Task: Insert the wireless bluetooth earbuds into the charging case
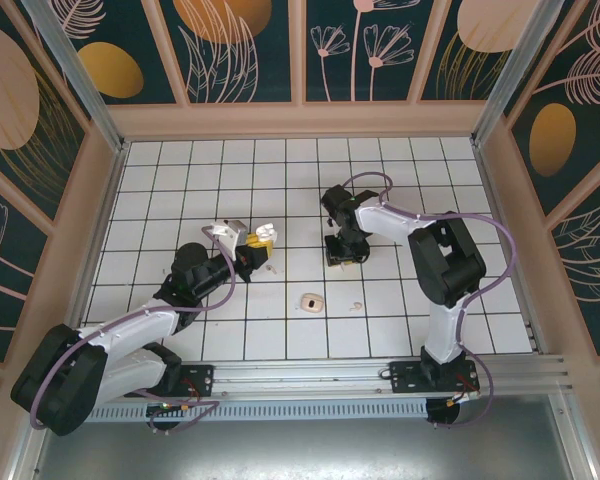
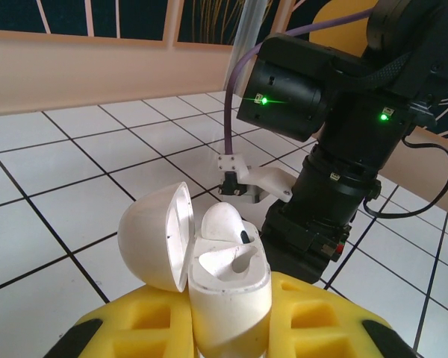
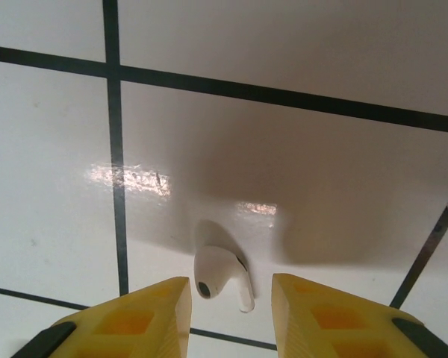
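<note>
left claw [image 2: 231, 332]: we see its yellow fingers [image 2: 134, 328] closed tight on the charging case [image 2: 228, 298], holding it upright above the tiled floor [image 2: 75, 164].
case lid [image 2: 153, 239]: swung open to the left side in the left wrist view.
seated earbud [image 2: 222, 222]: we see one white earbud sitting in the open case.
right claw [image 3: 230, 309]: jaws a little apart, gripping nothing, low over the floor.
loose earbud [image 3: 222, 274]: lies on a white tile between the right claw's fingertips; we cannot tell whether either pad touches it.
small oval object [image 1: 310, 300]: on a tile nearer the arm bases, apart from both claws.
</note>
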Available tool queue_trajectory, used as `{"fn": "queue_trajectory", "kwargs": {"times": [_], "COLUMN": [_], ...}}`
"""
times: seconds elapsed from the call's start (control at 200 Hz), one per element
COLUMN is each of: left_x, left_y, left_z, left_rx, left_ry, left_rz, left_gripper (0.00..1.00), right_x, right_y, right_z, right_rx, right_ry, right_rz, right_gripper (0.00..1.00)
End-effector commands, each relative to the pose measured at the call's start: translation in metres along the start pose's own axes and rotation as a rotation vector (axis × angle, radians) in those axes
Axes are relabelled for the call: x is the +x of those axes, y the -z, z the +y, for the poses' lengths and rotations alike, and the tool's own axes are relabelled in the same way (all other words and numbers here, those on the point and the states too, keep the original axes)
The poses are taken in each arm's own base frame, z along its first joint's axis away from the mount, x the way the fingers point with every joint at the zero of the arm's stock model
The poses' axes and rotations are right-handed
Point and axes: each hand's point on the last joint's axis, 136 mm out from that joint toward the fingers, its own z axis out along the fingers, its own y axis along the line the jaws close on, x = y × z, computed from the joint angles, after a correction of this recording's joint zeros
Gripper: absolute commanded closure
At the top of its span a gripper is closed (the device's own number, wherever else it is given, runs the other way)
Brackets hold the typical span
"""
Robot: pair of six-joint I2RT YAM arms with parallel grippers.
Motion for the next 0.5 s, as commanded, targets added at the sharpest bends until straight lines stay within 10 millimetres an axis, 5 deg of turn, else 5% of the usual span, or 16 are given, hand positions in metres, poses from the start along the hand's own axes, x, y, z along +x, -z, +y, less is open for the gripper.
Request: {"fn": "queue_trajectory", "kwargs": {"times": [0.0,0.495], "left_x": [-0.009,-0.010], "left_y": [0.002,0.001], "left_z": [0.000,0.000], "left_rx": [-0.006,-0.005], "left_ry": [-0.024,-0.026], "left_rz": [-0.027,-0.025], "left_gripper": [0.88,0.88], "right_x": [-0.002,-0.007], "right_y": [0.000,-0.012], "right_z": [0.003,0.006], "right_rx": [0.018,0.008], "right_ry": [0.033,0.041], "right_rz": [0.009,0.017], "right_gripper": [0.67,0.75]}}
